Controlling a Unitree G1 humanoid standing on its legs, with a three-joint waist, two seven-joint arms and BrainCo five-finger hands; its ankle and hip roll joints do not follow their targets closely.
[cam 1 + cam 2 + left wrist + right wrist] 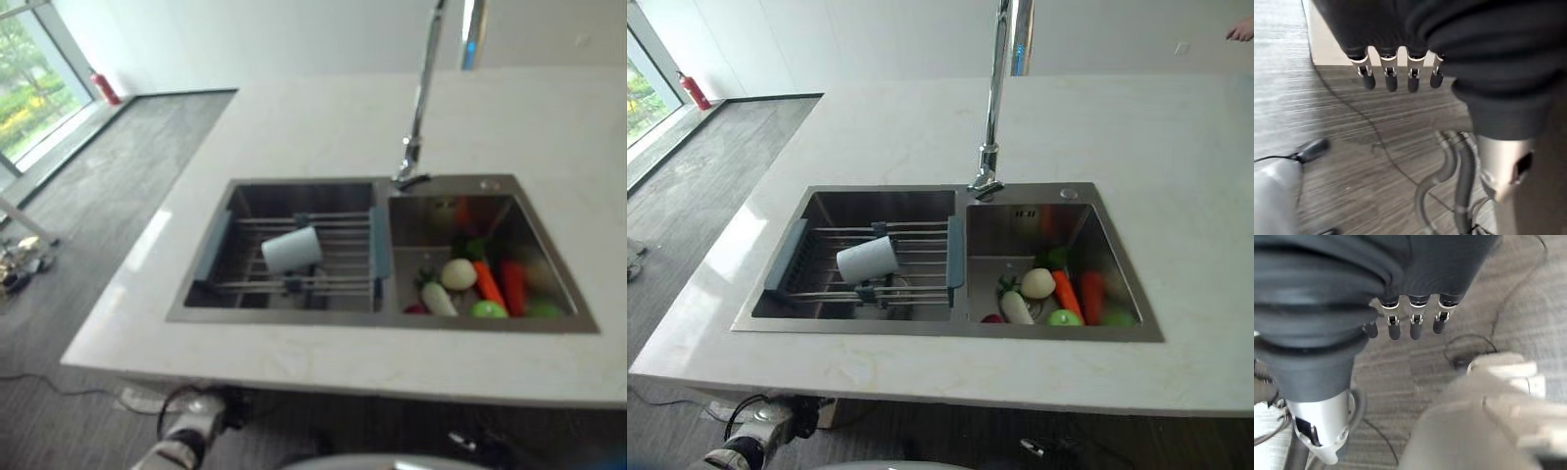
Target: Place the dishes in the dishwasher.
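1. The left hand (1396,73) hangs over grey wood-grain floor, its fingers (1390,78) straight and side by side, holding nothing.
2. The right hand (1410,318) hangs the same way over grey carpet, fingers (1416,325) straight in a row, nothing between them.
3. In the eye views, a white counter (872,377) fills the lower and middle frame, with a steel double sink (950,331) set into it.
4. The sink's left basin holds a rack (823,264) of steel bars with blue-grey ends, spanning the basin from side to side.
5. A white cup (868,259) lies on its side on the rack, a little left of the frame's centre, its mouth turned toward the frame's left.
6. The right basin holds vegetables (1048,294) heaped in its near part: a white round one, a white long one, an orange carrot, a red piece and green ones, touching one another.
7. A tall steel tap (994,98) stands behind the divider between the basins, rising out of the top of the frame.
8. A red fire extinguisher (696,91) stands at the upper left, by the wall and window.
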